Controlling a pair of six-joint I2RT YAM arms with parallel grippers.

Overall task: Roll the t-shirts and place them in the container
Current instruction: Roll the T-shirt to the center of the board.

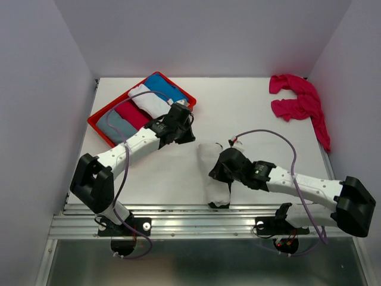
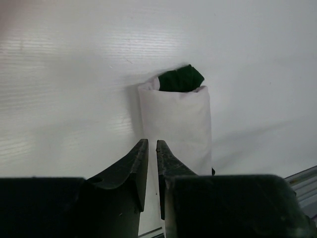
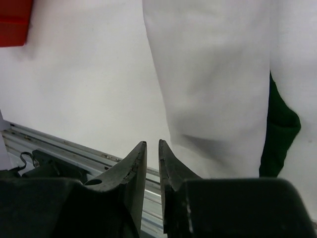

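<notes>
a cream-white tee (image 1: pixel 215 179) lies as a tight roll at the centre of the table (image 1: pixel 166 173), running from mid-frame down to the near edge in the top view. dark green cloth pokes out of its end in the left wrist view (image 2: pixel 181 79). the right gripper (image 1: pixel 219 171) hovers above the roll; in its wrist view its jaws stand a thin slit apart with nothing between them, and the roll fills the upper right of that frame. the left gripper (image 1: pixel 181 128) hangs up and to the left of the roll, apart from it, by the tray's lower right corner; its jaws also show only a thin slit and hold nothing. a pink tee (image 1: pixel 300 104) lies crumpled in the upper right corner. the red tray (image 1: pixel 93 123), upper left, holds folded blue, white, red and grey cloths.
</notes>
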